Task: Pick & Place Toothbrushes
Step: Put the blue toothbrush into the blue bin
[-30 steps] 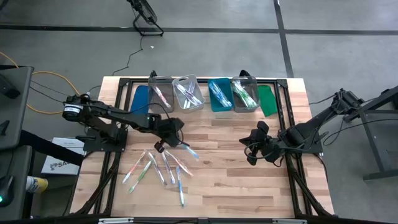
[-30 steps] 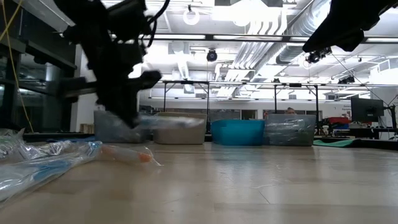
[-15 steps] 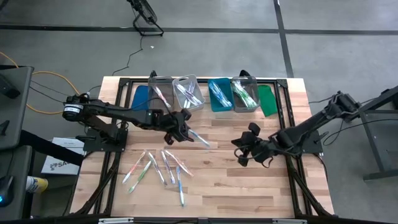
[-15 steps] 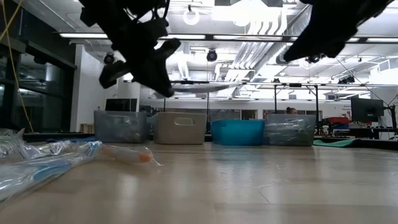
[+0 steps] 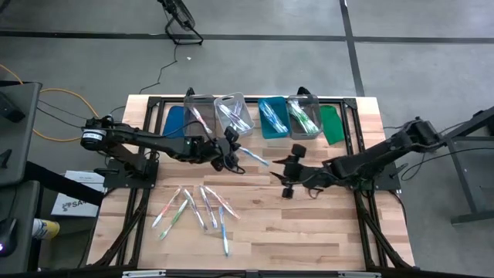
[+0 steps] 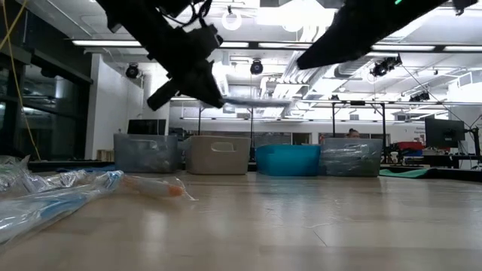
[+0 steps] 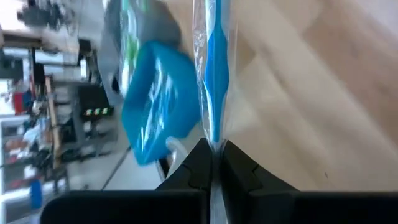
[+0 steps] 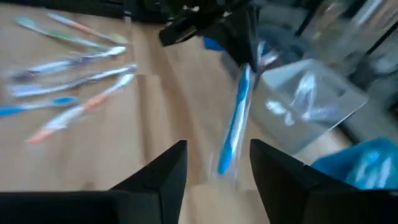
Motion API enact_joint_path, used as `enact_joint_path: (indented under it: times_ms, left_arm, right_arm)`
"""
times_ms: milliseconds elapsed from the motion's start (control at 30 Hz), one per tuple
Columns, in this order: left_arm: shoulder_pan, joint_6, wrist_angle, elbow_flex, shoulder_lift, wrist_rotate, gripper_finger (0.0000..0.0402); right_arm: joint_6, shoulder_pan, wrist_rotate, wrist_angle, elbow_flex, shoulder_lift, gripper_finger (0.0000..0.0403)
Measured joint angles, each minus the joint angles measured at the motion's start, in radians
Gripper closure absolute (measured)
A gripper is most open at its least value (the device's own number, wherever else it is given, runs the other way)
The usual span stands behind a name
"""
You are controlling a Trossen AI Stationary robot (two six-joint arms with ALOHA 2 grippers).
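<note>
- The left gripper [image 5: 229, 149] has its jaws clamped on one end of a blue toothbrush [image 5: 253, 157] in a clear wrapper, held in the air with its free end pointing away from them.
- The right gripper [image 5: 289, 170] faces that free end from just beyond it, jaws apart.
- A hand-over looks under way; it likely goes best if the right jaws close squarely on the wrapped handle before the left jaws let go.
- Beyond both lie the bins [image 5: 231, 115]; loose toothbrushes [image 5: 202, 207] lie on the table [image 5: 309, 232].
- No writing is readable.
</note>
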Motion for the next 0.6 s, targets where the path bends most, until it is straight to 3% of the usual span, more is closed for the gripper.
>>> enact_joint_path:
  times_ms: [200, 333, 600]
  left_arm:
    - [0.000, 0.035, 0.056, -0.002, 0.016, -0.090, 0.0394]
    - [0.000, 0.035, 0.083, -0.001, 0.025, -0.095, 0.0394]
    - [0.000, 0.035, 0.089, -0.001, 0.025, -0.095, 0.0394]
  right_arm:
    - [-0.250, -0.037, 0.128, 0.244, 0.000, 0.161, 0.0225]
    - [-0.355, -0.062, 0.182, 0.381, 0.000, 0.250, 0.0228]
    - [-0.449, -0.122, 0.205, 0.453, 0.041, 0.360, 0.0225]
